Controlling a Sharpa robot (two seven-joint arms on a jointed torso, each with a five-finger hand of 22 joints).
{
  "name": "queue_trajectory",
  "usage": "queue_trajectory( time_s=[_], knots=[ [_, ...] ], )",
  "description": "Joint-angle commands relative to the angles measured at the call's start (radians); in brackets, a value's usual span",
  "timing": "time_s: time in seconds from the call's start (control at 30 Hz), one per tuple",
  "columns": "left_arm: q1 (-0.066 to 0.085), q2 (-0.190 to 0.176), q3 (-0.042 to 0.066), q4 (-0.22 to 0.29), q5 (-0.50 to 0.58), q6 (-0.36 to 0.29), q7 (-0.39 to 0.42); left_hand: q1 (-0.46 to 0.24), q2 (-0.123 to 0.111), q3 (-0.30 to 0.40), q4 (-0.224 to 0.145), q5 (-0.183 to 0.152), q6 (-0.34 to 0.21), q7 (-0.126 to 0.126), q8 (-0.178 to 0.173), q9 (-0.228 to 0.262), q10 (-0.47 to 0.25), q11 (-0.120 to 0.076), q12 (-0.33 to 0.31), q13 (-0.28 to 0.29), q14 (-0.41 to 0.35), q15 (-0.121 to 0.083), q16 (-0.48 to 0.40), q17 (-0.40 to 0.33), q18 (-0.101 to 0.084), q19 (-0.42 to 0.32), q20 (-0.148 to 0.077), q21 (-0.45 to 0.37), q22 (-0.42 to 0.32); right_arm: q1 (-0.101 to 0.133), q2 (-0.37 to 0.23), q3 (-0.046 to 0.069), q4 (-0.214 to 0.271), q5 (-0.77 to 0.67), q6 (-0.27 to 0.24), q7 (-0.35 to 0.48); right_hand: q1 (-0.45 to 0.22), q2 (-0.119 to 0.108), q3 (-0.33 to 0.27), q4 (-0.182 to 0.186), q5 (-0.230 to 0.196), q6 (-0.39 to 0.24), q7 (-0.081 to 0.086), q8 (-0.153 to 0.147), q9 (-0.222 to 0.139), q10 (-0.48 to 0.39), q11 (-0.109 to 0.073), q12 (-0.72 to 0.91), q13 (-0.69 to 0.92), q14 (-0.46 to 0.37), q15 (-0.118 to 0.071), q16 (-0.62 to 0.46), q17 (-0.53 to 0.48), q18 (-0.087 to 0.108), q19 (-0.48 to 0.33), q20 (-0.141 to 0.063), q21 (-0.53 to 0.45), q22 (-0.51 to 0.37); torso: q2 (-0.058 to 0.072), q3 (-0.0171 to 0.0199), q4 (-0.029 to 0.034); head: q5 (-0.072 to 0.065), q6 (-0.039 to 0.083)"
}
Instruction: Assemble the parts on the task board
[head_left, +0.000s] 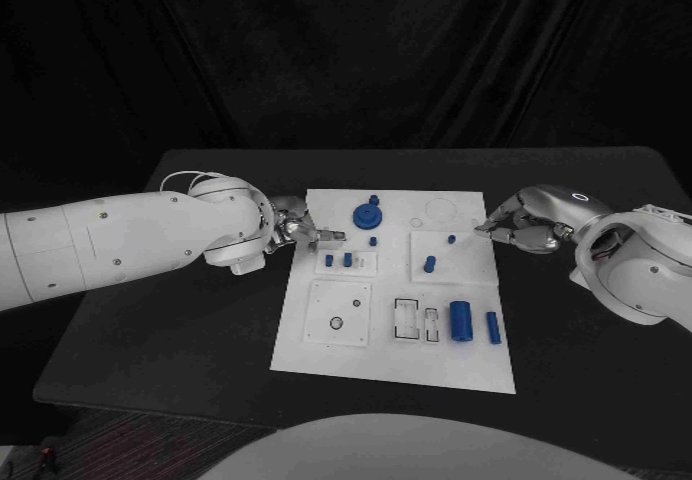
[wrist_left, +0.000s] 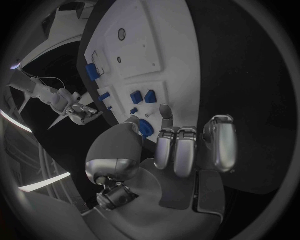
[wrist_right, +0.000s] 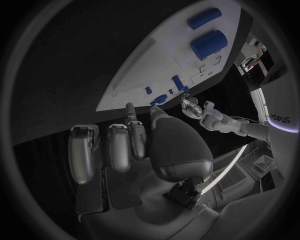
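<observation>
Table (head_left: 173, 330), big and black, sits under everything, and the white task board (head_left: 462, 365) lies flat in the middle of it. From the board's middle, the left hand (head_left: 296, 228) is at about ten o'clock, at the board's left edge, and the right hand (head_left: 522, 228) is at about two o'clock, at the board's right edge. The left hand's fingers (wrist_left: 178, 150) are curled in close side by side, with the thumb close beside them, and I cannot tell if they pinch anything. The right hand's fingers (wrist_right: 119, 150) are curled in next to each other too, and I cannot tell if they hold a part. On the board, the fat blue cylinder (head_left: 460, 320) lies at about five o'clock, and the thin blue bar (head_left: 493, 327) lies just beside it, nearer the right edge. The round blue gear (head_left: 368, 213) sits at twelve o'clock, near the far edge. Two small blue blocks (head_left: 338, 260) stand near the left hand at about ten o'clock, and a small blue peg (head_left: 430, 264) stands at about two o'clock
</observation>
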Motion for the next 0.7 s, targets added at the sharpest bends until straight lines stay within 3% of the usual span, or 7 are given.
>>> queue_trajectory(
  time_s=[0.03,0.2,0.4,0.43,0.63,0.67,0.7],
  knots=[
    [0.01,0.002,0.002,-0.004,0.003,-0.206,0.205,0.003,0.01,-0.021,0.002,-0.003,-0.009,-0.002,0.01,0.013,0.108,-0.008,0.003,0.263,0.104,-0.007,0.003,0.263,0.006,0.007,0.001,0.005,0.195,-0.002,-0.002,0.001,0.002,-0.003,0.001,-0.007,0.009,-0.002,-0.004,0.001,0.005,0.007,-0.003,-0.006,-0.002,0.0,0.006,-0.006,-0.001,0.069,0.007,-0.005,0.06,-0.001,0.087,0.007,-0.005,0.254,-0.001,-0.0009,0.0,-0.001,0.0],
    [0.017,0.021,0.002,-0.049,0.003,-0.367,0.518,0.078,0.011,-0.069,-0.001,-0.003,-0.052,0.014,-0.002,0.021,0.108,0.009,0.003,0.263,0.104,0.011,0.003,0.263,0.022,-0.069,0.009,-0.071,0.171,-0.002,-0.002,0.001,-0.002,-0.003,0.0,-0.007,0.009,-0.002,-0.005,0.001,0.005,0.007,-0.003,-0.006,-0.002,0.0,0.006,-0.006,-0.001,0.069,0.007,-0.005,0.061,-0.001,0.087,0.007,-0.005,0.254,-0.001,-0.0018,-0.0001,-0.004,0.0],
    [0.018,0.049,0.002,-0.106,-0.03,-0.415,0.763,0.247,0.048,-0.103,-0.006,0.013,-0.127,0.059,-0.085,-0.04,-0.133,0.058,-0.187,0.127,-0.014,0.06,-0.044,0.188,0.05,-0.282,0.04,-0.248,0.113,-0.002,-0.004,0.001,-0.004,-0.003,0.0,-0.008,0.009,-0.002,-0.005,0.001,0.005,0.007,-0.003,-0.006,-0.002,0.0,0.006,-0.006,-0.001,0.069,0.007,-0.005,0.061,-0.001,0.087,0.007,-0.005,0.254,0.001,-0.0004,0.0003,-0.012,0.0],
    [0.017,0.058,0.002,-0.12,-0.079,-0.43,0.804,0.472,0.092,0.004,-0.093,0.139,-0.172,0.065,-0.153,-0.109,-0.595,0.065,-0.595,-0.137,-0.356,0.061,-0.222,-0.03,0.077,-0.436,0.041,-0.395,0.066,-0.002,-0.005,0.001,-0.004,-0.003,0.0,-0.008,0.009,-0.002,-0.005,0.001,0.005,0.007,-0.003,-0.006,-0.002,0.0,0.006,-0.006,-0.001,0.069,0.007,-0.005,0.061,-0.001,0.087,0.007,-0.005,0.254,0.001,0.0001,0.0007,-0.012,0.0],
    [0.008,0.119,0.001,-0.207,-0.458,-0.504,0.912,0.654,-0.006,0.194,-0.069,0.1,-0.143,0.041,-0.385,-0.505,-0.669,0.085,-1.11,-0.589,-0.517,0.094,-0.582,-0.415,0.084,-0.362,0.079,-0.421,0.055,-0.002,-0.004,0.001,-0.007,-0.003,-0.006,-0.002,0.008,-0.002,-0.005,0.002,0.005,0.007,-0.003,-0.006,-0.002,0.001,0.006,-0.005,0.001,0.069,0.007,-0.006,0.059,-0.001,0.088,0.007,-0.004,0.254,0.003,0.0004,0.0013,-0.02,0.0],
    [0.006,0.128,0.001,-0.219,-0.508,-0.505,0.917,0.662,-0.04,0.225,-0.048,0.086,-0.21,-0.005,-0.38,-0.605,-0.698,0.008,-1.216,-0.698,-0.368,0.022,-0.517,-0.367,0.065,-0.228,0.074,-0.299,0.096,-0.002,-0.003,0.001,-0.007,-0.003,-0.007,0.0,0.008,-0.002,-0.005,0.002,0.005,0.008,-0.003,-0.006,-0.002,0.001,0.006,-0.004,0.001,0.069,0.007,-0.006,0.059,-0.002,0.089,0.007,-0.002,0.255,0.003,0.0002,0.001,-0.022,0.0],
    [0.005,0.138,0.002,-0.229,-0.552,-0.504,0.919,0.667,-0.062,0.253,-0.033,0.081,-0.186,-0.012,-0.391,-0.68,-0.653,0.019,-1.262,-0.777,-0.305,0.008,-0.499,-0.348,0.057,-0.176,0.064,-0.263,0.108,-0.002,-0.004,0.001,-0.007,-0.003,-0.008,0.001,0.008,-0.002,-0.005,0.002,0.005,0.008,-0.003,-0.006,-0.002,0.001,0.006,-0.004,0.001,0.069,0.007,-0.006,0.059,-0.002,0.089,0.007,-0.002,0.255,0.003,0.0001,0.0004,-0.022,0.0]
  ],
)
